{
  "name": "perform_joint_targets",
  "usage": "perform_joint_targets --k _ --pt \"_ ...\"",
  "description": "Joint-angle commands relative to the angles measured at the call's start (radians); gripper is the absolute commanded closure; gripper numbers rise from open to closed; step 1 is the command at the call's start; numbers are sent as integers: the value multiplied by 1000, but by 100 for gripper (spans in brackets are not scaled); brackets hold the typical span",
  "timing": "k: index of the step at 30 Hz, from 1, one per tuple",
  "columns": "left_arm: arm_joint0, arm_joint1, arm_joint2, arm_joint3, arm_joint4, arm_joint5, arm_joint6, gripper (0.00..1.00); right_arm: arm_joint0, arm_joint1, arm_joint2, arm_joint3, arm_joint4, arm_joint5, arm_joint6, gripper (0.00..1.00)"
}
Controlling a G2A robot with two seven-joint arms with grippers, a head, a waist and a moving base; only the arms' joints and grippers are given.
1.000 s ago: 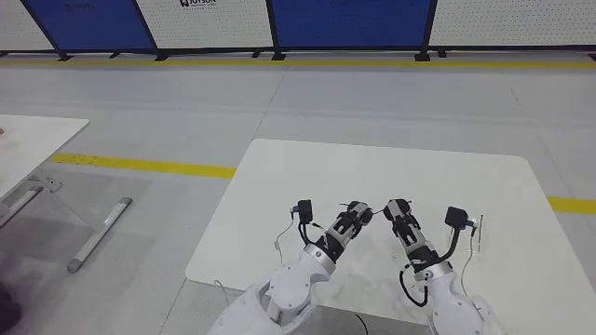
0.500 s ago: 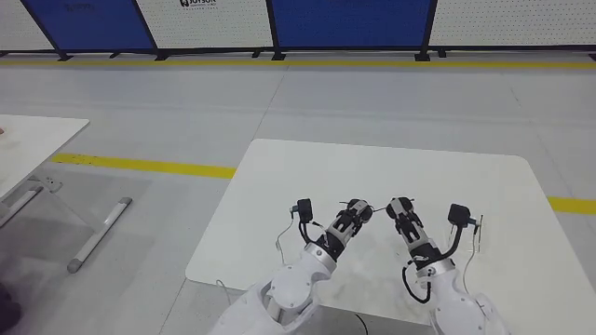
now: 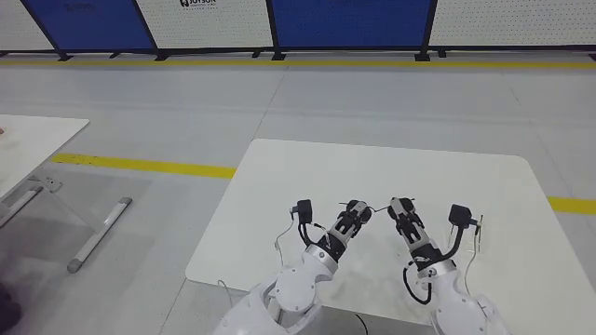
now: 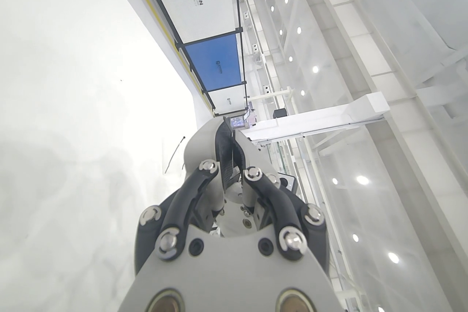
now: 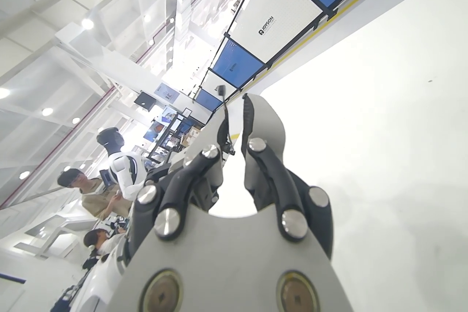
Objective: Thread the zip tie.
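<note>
Both arms are over the near part of the white table (image 3: 391, 163), tips facing each other. My left gripper (image 3: 358, 211) is shut, and the thin black zip tie (image 4: 174, 154) pokes out from behind one finger. My right gripper (image 3: 399, 208) is slightly open but still holds the zip tie (image 5: 224, 112), whose strap runs along one pad, with its small head sticking out past the fingertips (image 5: 244, 99). In the top view a thin dark line bridges the short gap between the two grippers. How the strap sits inside the left jaws is hidden.
The white table's far half is bare, and a thin black strap lies on the right side (image 3: 484, 186). Grey floor with a yellow line (image 3: 140, 165) lies to the left, and another white table (image 3: 37, 140) stands at the far left. Blue and white panels (image 3: 354, 5) close the back.
The right gripper has drifted slightly to the right; the left has hardly moved. The gap between them is slightly wider, and the left stays shut while the right has opened slightly.
</note>
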Motion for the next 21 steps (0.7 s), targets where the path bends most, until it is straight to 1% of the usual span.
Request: perform_joint_targets --k 1,4,6,7,8,14,19,20,21 --pt "2 -1 1 1 7 1 4 100 -2 0 1 0 -2 -1 0 76" --pt "4 -2 4 3 21 2 4 100 -5 0 2 -2 -7 -3 0 76" --pt "6 -3 4 5 24 2 5 100 -8 0 3 -3 -13 -6 -3 78" --pt "6 -4 4 5 25 1 5 100 -10 1 4 -4 -20 -7 -3 79" --pt "6 -4 4 6 25 2 6 100 -12 1 4 -5 -26 -7 -3 83" --pt "5 -8 4 10 27 5 8 100 -17 2 0 -8 -51 -8 15 80" --pt "2 -12 3 11 29 11 18 100 -15 3 -4 -7 -69 -12 30 85" --pt "2 -13 3 11 29 12 18 100 -15 3 -4 -8 -71 -11 29 87" --pt "2 -13 2 10 29 12 18 100 -15 3 -4 -8 -71 -10 29 99"
